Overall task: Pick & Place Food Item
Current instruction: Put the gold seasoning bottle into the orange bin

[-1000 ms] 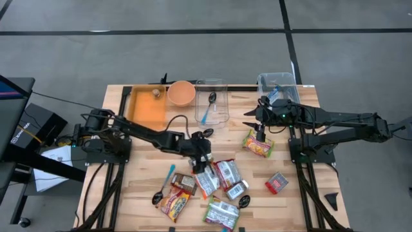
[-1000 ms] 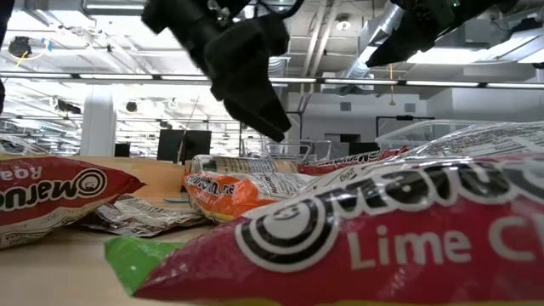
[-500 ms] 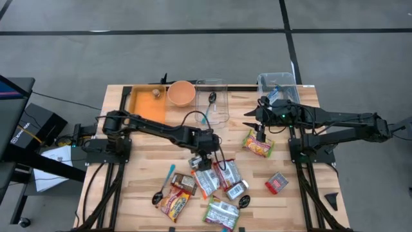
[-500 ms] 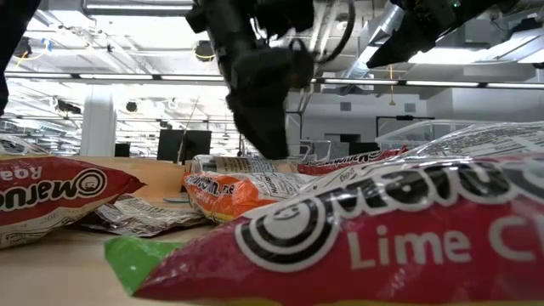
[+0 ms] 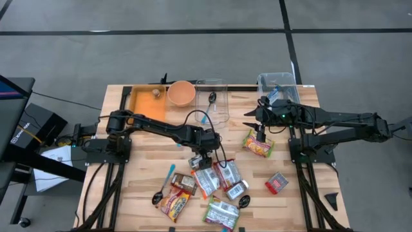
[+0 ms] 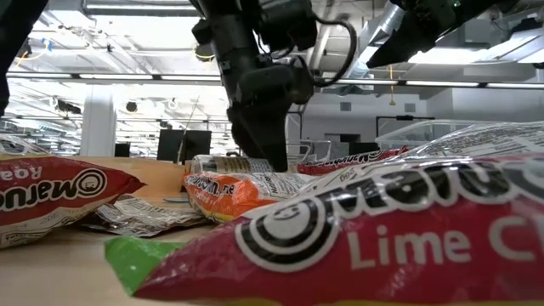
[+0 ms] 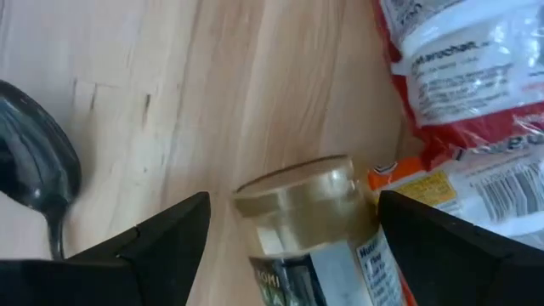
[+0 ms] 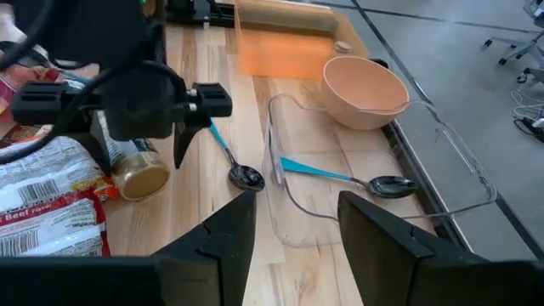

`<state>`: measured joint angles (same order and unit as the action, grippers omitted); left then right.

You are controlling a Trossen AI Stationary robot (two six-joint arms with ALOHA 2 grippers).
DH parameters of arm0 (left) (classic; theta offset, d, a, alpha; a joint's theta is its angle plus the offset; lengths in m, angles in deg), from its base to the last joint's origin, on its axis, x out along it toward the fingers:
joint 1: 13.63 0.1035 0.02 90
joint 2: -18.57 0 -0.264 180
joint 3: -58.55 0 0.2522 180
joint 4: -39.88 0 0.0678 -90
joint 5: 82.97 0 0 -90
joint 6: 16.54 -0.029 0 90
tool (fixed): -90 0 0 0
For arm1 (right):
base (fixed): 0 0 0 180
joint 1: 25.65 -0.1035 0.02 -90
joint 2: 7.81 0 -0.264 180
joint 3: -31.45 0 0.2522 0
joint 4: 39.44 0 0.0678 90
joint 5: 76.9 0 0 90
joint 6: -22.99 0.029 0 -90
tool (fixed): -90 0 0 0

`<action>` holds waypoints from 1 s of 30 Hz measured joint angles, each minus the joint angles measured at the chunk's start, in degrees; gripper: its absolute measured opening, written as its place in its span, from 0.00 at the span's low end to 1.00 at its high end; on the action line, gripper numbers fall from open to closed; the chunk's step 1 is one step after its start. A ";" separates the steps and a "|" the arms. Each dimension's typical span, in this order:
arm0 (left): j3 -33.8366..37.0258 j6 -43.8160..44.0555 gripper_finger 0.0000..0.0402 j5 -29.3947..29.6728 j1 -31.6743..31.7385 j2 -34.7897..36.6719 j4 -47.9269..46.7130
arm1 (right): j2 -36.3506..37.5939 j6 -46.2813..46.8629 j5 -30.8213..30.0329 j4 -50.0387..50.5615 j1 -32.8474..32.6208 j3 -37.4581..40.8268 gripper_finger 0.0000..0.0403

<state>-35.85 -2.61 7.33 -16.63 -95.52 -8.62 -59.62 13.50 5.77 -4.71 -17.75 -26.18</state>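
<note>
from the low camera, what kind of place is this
Most likely a robotics lab or open workshop: a wooden worktable on a bare concrete floor, rows of ceiling strip lights, and a dark monitor on a bench behind.

gold-lidded jar [image 7: 302, 204], orange tray [image 5: 147, 103], peach bowl [image 5: 181, 93], red noodle packet [image 6: 51, 195]

I'm working in a lab or workshop hall: my wooden table [image 5: 141, 187] stands on a bare grey concrete floor [image 5: 193, 58]. Beyond it I see an open ceiling with strip lights [image 6: 110, 76], ducts, a white column [image 6: 99, 123] and dark monitors [image 6: 183, 143].
</note>
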 joint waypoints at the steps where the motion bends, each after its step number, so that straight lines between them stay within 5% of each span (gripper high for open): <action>1: 0.08 0.10 0.83 -0.56 0.14 -0.38 -0.03 | 0.00 0.01 0.00 0.00 0.02 0.00 0.41; 20: 0.50 0.48 0.70 -2.11 1.61 -1.27 1.21 | 0.00 0.00 0.02 0.04 0.00 0.00 0.41; 30: 0.52 -0.26 0.69 -1.94 1.47 5.25 4.75 | 0.00 -1.02 0.00 -0.59 0.00 0.00 0.41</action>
<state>-35.33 -2.87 5.40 -15.17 -90.27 -3.87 -59.62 12.48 5.76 -5.30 -17.75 -26.18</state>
